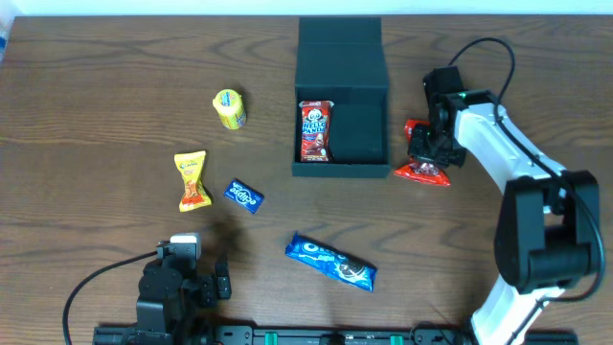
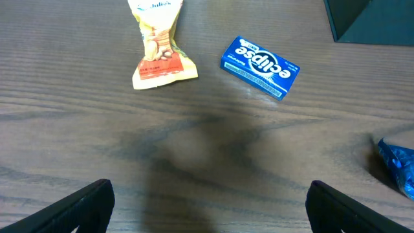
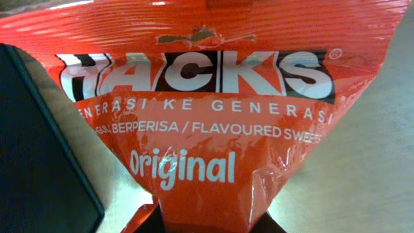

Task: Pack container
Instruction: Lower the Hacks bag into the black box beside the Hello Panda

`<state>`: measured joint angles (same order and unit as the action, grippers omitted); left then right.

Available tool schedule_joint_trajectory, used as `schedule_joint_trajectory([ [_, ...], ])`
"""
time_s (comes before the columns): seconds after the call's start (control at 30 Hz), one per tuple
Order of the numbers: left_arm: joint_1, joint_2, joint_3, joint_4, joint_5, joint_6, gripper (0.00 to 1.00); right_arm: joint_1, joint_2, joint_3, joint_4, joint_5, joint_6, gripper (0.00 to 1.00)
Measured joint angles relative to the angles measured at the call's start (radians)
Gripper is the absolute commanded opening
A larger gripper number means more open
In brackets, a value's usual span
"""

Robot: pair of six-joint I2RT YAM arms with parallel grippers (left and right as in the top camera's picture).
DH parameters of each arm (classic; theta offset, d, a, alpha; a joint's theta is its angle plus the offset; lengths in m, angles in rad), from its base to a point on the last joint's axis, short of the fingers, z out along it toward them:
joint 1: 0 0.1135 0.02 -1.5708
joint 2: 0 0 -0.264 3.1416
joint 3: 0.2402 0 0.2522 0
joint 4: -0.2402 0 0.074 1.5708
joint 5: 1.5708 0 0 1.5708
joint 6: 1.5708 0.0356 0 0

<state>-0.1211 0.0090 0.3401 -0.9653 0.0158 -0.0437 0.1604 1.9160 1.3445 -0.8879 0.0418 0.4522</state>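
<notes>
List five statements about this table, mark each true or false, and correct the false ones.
1. The container is open. True.
2. The Hello Panda packet lies on the table outside the container. False: it lies inside.
3. The right gripper pinches the red Hacks bag. True.
4. The left gripper holds the Eclipse box. False: it is open and empty, and the box lies on the table ahead of it.
5. The Oreo packet is in the container. False: it lies on the table.
</notes>
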Motion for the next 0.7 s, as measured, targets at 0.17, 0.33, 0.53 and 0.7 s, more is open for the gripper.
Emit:
schedule_joint_trajectory([
  [0.17,0.0,0.0,0.0,0.0,0.0,0.0,0.95,0.0,-0.135,-0.005,-0.037,0.005,0.004,0.02],
  [0.33,0.0,0.0,0.0,0.0,0.0,0.0,0.95,0.025,-0.306,-0.005,-0.08,0.012,0.011,0.02],
  [0.53,0.0,0.0,0.0,0.0,0.0,0.0,0.95,0.159,-0.433,-0.004,-0.08,0.01,0.02,0.02],
  [0.7,0.0,0.0,0.0,0.0,0.0,0.0,0.95,0.274,-0.431,0.005,-0.024,0.003,0.087,0.02],
])
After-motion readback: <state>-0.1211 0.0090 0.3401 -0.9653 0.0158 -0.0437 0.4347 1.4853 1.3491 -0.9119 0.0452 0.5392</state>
